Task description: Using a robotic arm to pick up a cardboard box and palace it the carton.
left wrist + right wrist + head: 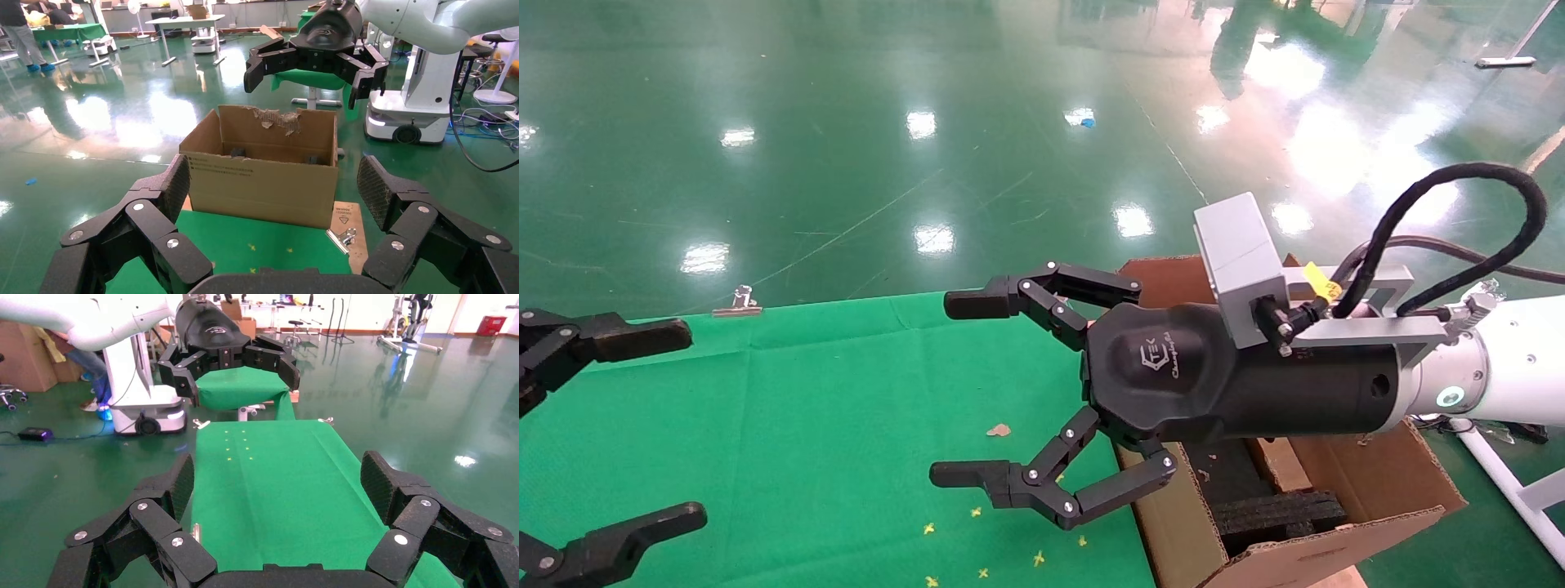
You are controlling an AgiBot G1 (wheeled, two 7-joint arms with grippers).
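My right gripper [964,388] on the white robotic arm [1508,359] hangs open and empty above the green-cloth table [829,457], just left of the carton. The carton [1344,490] is a large brown box with torn flaps and black foam inserts [1279,514], standing at the table's right end under the arm. In the left wrist view the carton [263,184] stands straight ahead with the right gripper [315,67] above it. My left gripper [674,425] is open and empty at the left edge. The small cardboard box is out of view.
A metal binder clip [737,300] holds the cloth at the table's far edge, and another [346,236] sits by the carton. Small yellow marks [977,555] and a brown scrap [999,429] lie on the cloth. Shiny green floor [928,122] surrounds the table.
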